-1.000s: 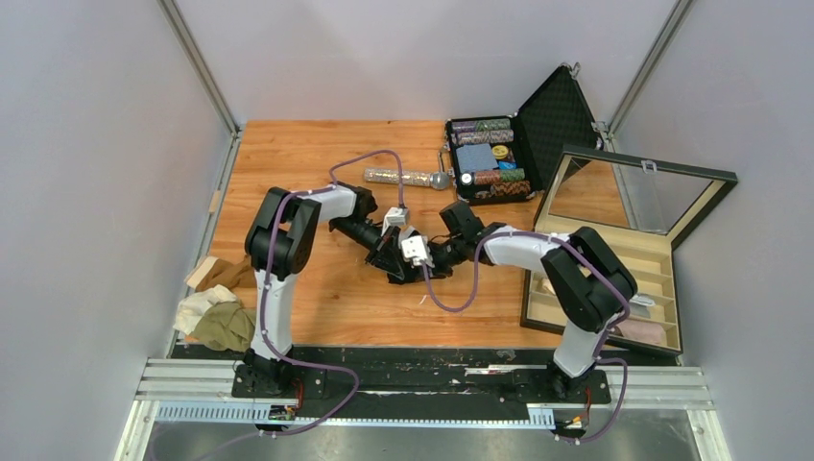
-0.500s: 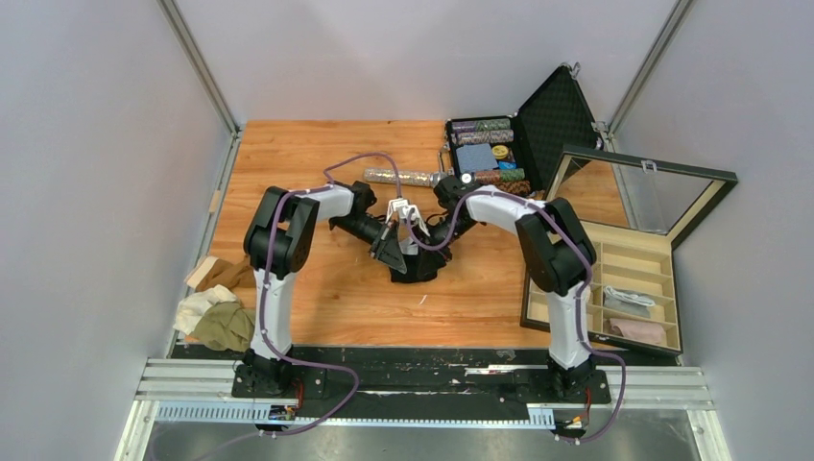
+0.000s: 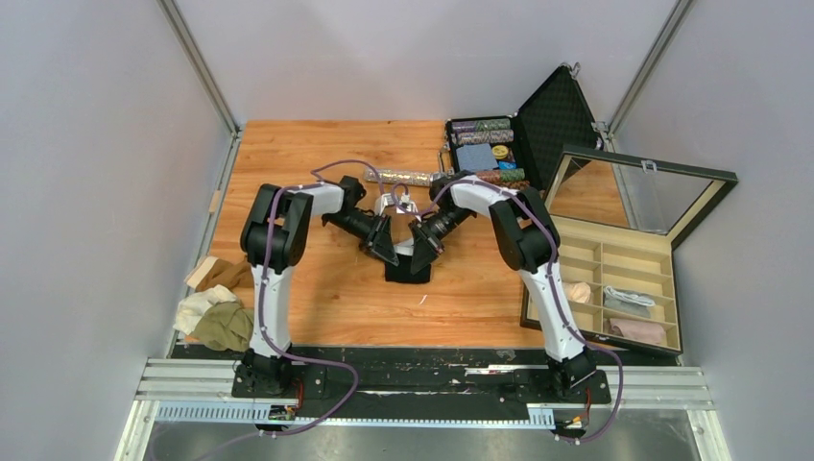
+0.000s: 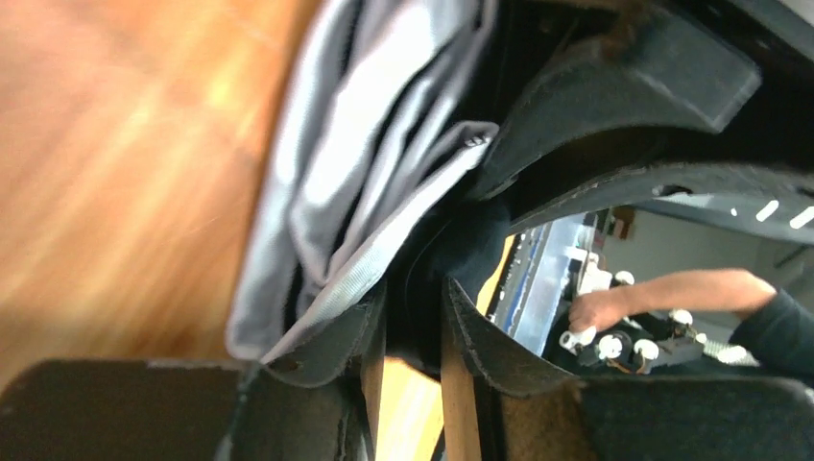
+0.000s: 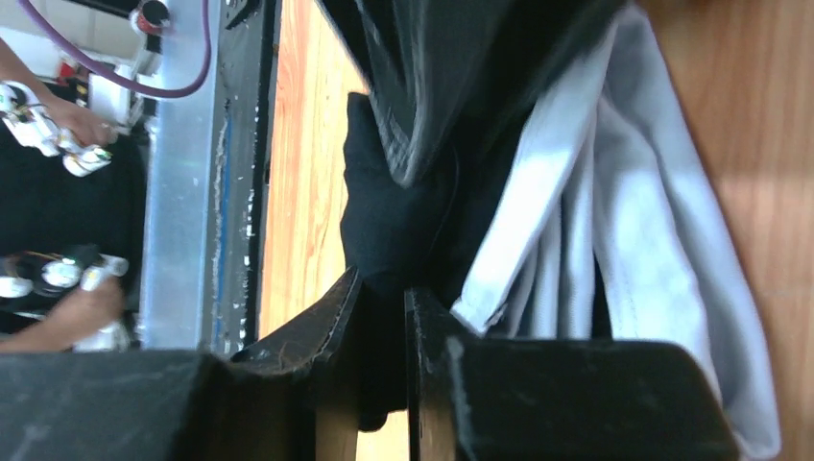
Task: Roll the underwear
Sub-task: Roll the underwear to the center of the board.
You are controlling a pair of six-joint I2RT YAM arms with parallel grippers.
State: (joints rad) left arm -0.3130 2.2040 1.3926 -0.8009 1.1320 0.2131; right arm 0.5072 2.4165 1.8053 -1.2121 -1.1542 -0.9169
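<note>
Black underwear point(image 3: 407, 270) sits mid-table as a small dark bundle, with its upper edge taken up between the two claws. Its pale grey waistband point(image 4: 336, 163) is gathered in long folds along the top, and the black cloth is bunched below it.

Right claw point(image 5: 384, 293): the fingers point(image 5: 336, 317) are drawn close, with a fold of the black cloth running down into the narrow slot between them. We record this as a pinch on the garment.

Left claw point(image 4: 413, 303): the fingers point(image 4: 466, 331) stand a little apart and dark cloth fills the top of the gap. The view is close and blurred, so we cannot tell whether they press the cloth or only flank it.

From above, the two arms meet nose to nose over the bundle, the left from the left and the right from the right.

The table point(image 3: 307, 154) is bare wood around the bundle. A glittery microphone point(image 3: 403, 178) lies just behind the claws. Beyond it, an open black case point(image 3: 552, 110) holds rows of chips.

At the table's left edge we note a loose heap made up of a brown piece point(image 3: 227, 274), a white piece point(image 3: 197, 307) and an olive piece point(image 3: 227, 328).

At the right stands a wooden compartment box point(image 3: 538, 322) with its glass lid point(image 3: 624, 192) raised. A cream-beige roll point(image 3: 577, 291) lies in its left column and two other cloth bundles point(image 3: 634, 317) lie in the right column.
</note>
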